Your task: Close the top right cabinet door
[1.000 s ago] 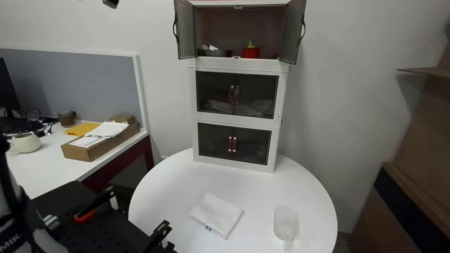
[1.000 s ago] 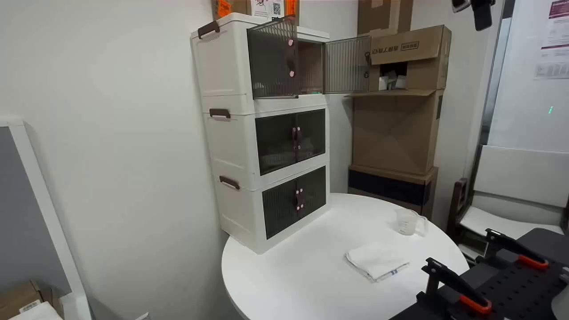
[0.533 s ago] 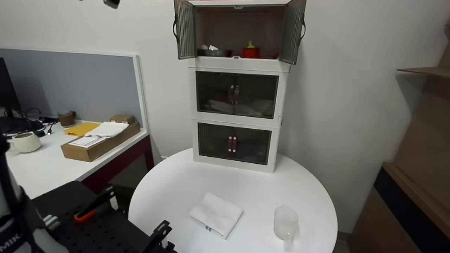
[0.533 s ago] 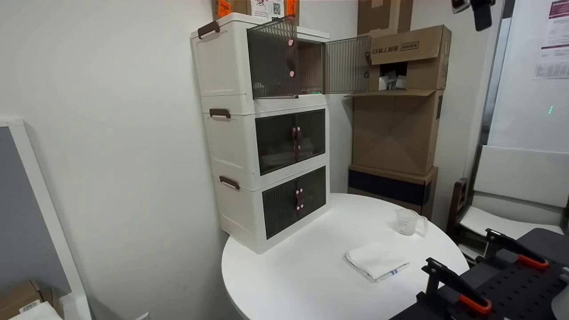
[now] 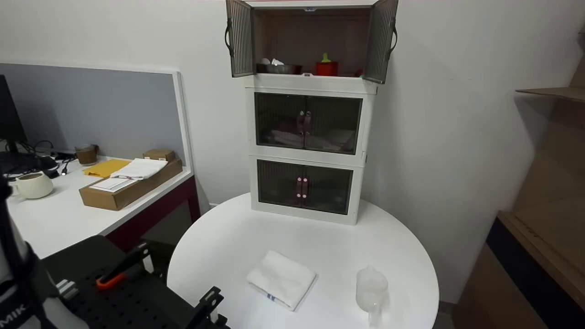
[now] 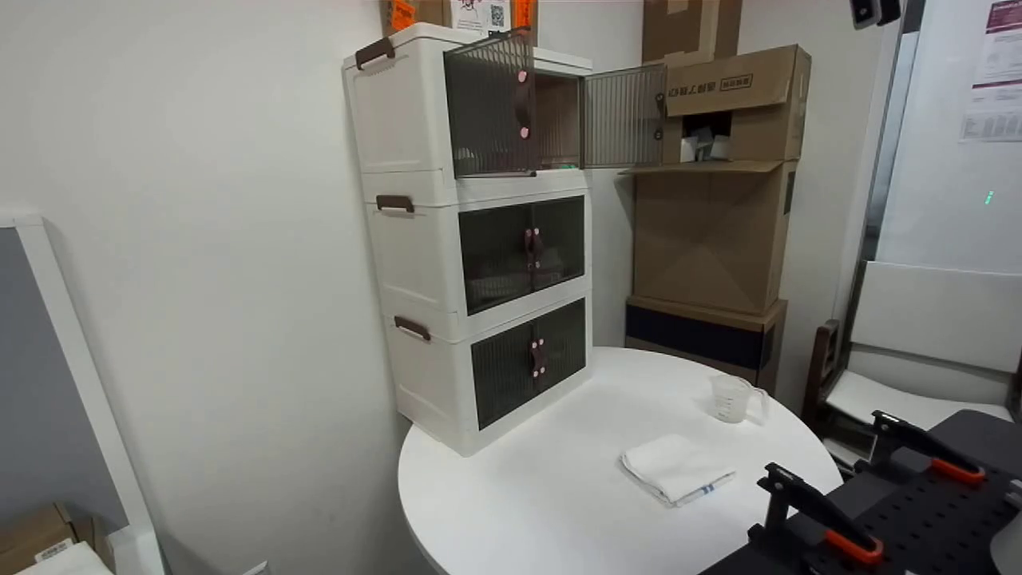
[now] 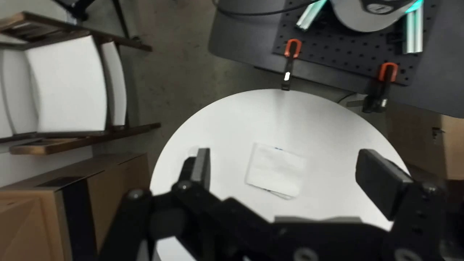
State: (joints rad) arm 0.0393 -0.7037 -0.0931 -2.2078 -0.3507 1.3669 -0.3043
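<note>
The top right cabinet door (image 5: 382,43) is a dark ribbed tinted panel standing wide open, swung outward on its right edge. It also shows in an exterior view (image 6: 623,117), in front of the cardboard boxes. Its twin left door (image 5: 241,39) also stands open. The white three-tier cabinet (image 5: 311,82) stands on a round white table (image 5: 219,246). My gripper (image 7: 286,168) is open and empty high above the table. Only its tip (image 6: 874,11) shows at the top edge of an exterior view, well apart from the doors. The cabinet is out of the wrist view.
A folded white cloth (image 5: 282,279) and a clear measuring cup (image 5: 371,292) lie on the table. A red pot (image 5: 326,68) and bowls sit in the top compartment. Cardboard boxes (image 6: 707,231) stand beside the cabinet. Black clamps (image 6: 814,507) edge the robot's table.
My gripper has moved up, out of an exterior view's top left corner, and up and right at the top edge elsewhere. Both top doors have not moved.
</note>
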